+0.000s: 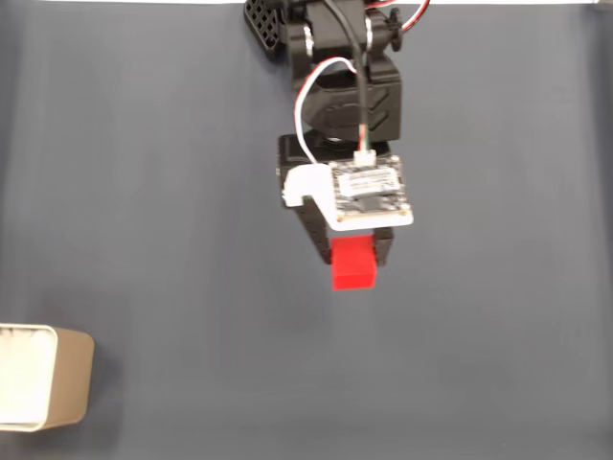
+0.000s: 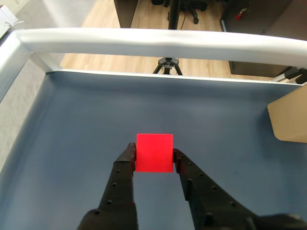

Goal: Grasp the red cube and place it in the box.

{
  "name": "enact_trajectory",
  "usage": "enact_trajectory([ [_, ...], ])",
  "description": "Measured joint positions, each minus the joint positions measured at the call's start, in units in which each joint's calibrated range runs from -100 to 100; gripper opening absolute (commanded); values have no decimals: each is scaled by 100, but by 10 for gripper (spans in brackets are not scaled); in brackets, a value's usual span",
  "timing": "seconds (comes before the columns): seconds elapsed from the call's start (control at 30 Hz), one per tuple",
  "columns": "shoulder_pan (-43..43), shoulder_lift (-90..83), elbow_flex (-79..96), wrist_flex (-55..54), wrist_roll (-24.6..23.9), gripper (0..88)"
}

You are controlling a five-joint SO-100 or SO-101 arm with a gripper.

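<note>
Claw (image 2: 153,154) around squarely aligned red cube (image 2: 154,152)

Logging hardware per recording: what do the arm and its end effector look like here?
The arm is black plastic with a perforated section at its top. A white bracket carries a small circuit board, fed by a black cable and red-and-white wires. In the wrist view the end effector has two black, tapering fingers with screw holes.
</note>
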Motion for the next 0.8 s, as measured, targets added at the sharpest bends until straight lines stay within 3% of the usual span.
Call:
enact_trajectory([
  [0.8,1447,1251,-1790,80,-20,9],
])
